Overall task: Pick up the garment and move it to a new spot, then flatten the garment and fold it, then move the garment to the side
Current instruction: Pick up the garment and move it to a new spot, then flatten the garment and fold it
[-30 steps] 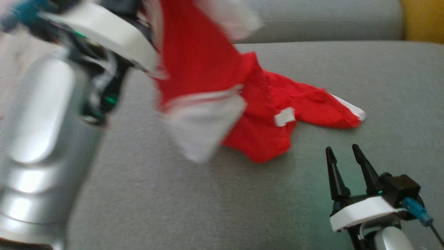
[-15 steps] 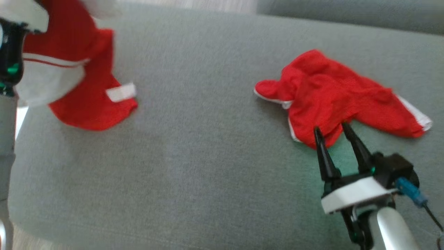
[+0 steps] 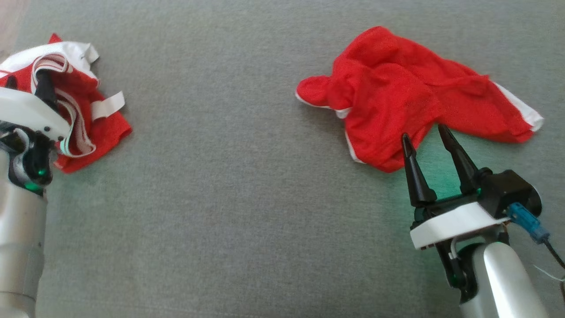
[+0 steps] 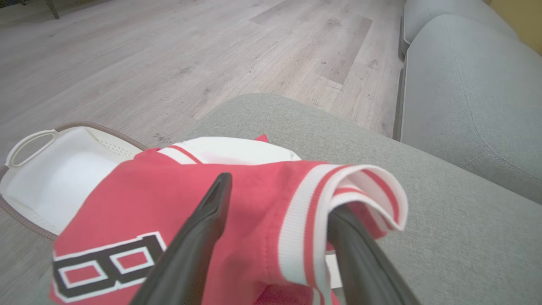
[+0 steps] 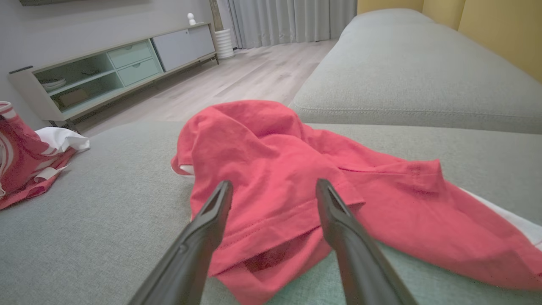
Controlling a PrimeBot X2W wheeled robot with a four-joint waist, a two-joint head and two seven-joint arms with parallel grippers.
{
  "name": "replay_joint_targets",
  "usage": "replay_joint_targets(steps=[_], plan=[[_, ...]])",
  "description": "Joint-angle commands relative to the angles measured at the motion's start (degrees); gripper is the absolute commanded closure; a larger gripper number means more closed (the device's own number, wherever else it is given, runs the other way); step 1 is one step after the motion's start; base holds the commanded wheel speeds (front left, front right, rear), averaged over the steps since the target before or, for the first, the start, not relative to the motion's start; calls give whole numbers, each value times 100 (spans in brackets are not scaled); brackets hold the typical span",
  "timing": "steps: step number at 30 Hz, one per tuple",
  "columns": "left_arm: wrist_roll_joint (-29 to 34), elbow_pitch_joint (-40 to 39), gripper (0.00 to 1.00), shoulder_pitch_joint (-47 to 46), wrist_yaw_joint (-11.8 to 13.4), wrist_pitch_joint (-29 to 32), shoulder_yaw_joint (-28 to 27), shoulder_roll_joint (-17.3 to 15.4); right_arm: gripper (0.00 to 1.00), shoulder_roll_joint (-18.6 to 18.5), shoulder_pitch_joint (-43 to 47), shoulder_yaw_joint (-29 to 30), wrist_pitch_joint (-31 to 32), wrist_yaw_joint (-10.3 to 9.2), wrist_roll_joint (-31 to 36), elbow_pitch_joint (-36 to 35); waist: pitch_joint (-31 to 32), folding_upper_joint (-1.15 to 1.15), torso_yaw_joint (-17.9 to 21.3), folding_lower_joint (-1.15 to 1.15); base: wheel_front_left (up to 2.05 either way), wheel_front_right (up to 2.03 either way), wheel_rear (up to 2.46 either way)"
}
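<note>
Where it lies crumpled, the jersey (image 4: 139, 199) shows ribbed white trim.

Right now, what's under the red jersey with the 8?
The red-and-white number-8 jersey lies on the grey sofa cushion. Its striped hem hides one left gripper fingertip; nothing else underneath shows.

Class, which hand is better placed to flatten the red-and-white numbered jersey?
Left: the open left hand sits at the crumpled red-and-white numbered jersey, while the right hand points at the plain red shirt across the grey cushion.
</note>
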State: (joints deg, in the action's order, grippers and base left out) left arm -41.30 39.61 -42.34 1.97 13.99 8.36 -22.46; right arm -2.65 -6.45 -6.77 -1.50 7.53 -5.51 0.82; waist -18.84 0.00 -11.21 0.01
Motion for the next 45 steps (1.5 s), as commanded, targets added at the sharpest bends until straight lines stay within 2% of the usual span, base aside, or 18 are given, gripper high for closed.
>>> replay_joint_targets(steps=[1,7,12,16,23,26,30,37,45], plan=[[-21,-137,0,-308,-14,51,-226,-345,0,-22,-93,-122,-76,-4,-55,-151,125,0,106,-1,0,0,0],[172,-456,0,-431,-23,-181,-139,-488,0,-22,68,-15,-271,-4,-268,80,747,0,295,-1,0,0,0],[160,-1206,0,-51,-183,-635,-123,-378,0,-22,312,105,-328,-4,-374,221,1325,0,558,-1,0,0,0],[216,-1885,0,560,-180,-964,-15,-190,0,-22,442,248,-327,-4,-425,214,1610,0,773,-1,0,0,0],[747,-2655,0,1909,147,-1780,444,232,0,-22,623,332,-169,-4,-382,131,1869,0,1091,-1,0,0,0],[976,-2727,0,2484,313,-2147,603,342,0,-22,662,321,-81,-4,-348,84,1910,0,1242,-1,0,0,0],[1001,-2676,0,2985,364,-2496,645,466,0,-22,693,294,-24,-4,-339,69,1923,0,1367,-1,0,0,0],[1004,-2540,0,3641,538,-2791,505,598,0,-22,728,212,98,-4,-336,135,1918,0,1473,-1,0,0,0],[1094,-2821,0,3852,671,-2825,495,598,0,-22,633,158,175,-4,-378,172,1833,0,1354,-1,0,0,0]])
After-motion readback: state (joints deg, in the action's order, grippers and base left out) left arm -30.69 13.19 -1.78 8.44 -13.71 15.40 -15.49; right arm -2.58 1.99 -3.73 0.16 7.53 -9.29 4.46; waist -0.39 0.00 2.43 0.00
